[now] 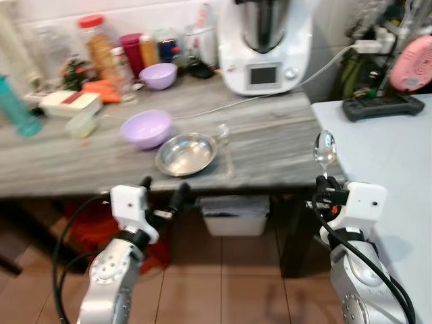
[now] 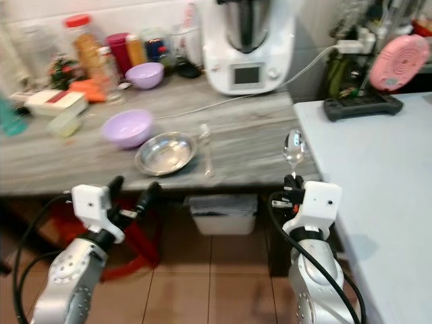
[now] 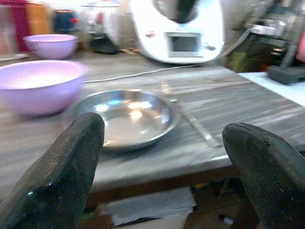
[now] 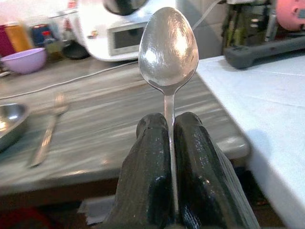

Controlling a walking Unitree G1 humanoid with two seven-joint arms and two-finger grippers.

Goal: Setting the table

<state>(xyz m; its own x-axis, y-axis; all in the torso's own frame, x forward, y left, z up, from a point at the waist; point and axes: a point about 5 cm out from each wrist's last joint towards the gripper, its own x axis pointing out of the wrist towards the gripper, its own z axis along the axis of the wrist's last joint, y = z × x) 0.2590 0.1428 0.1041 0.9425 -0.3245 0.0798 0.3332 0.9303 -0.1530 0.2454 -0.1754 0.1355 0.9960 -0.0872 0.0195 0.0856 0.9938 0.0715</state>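
Right gripper (image 1: 327, 183): I have it raised at the near right corner of the grey counter (image 1: 270, 145), fingers pressed together on the handle of a spoon (image 1: 325, 151). The spoon stands upright, bowl upward, above the fingertips. In the right wrist view the handle runs down between the two black fingers (image 4: 152, 157), which are closed tight against it.

Left gripper (image 1: 162, 192): I hold it just before the front edge of the counter, below the steel dish, with its fingers spread wide and nothing between them. The left wrist view looks between both fingertips (image 3: 71, 157) straight at the dish.

Steel dish (image 1: 186, 154): shallow, round, lying flat near the front of the counter, roughly central.

Fork (image 1: 223, 138): lies on the counter just right of the dish. I cannot tell whether it touches the rim.

Purple bowl, near (image 1: 146, 128): sits just left of the dish and slightly behind it.

Purple bowl, far (image 1: 158, 75): stands toward the back of the counter, among jars and bottles.

White kitchen machine (image 1: 264, 44): at the back of the counter, with a small screen on its front and a white cable (image 1: 223, 102) running across the counter surface.

White table (image 1: 391, 162): to my right, adjoining the counter's right end. A dark flat device (image 1: 383, 105) rests at its far edge.

White box (image 1: 70, 103): on the left part of the counter, with a pale green cup (image 1: 81, 125) in front of it and a teal bottle (image 1: 17, 108) further left.

Bin (image 1: 235, 214): under the counter, on the tiled floor.
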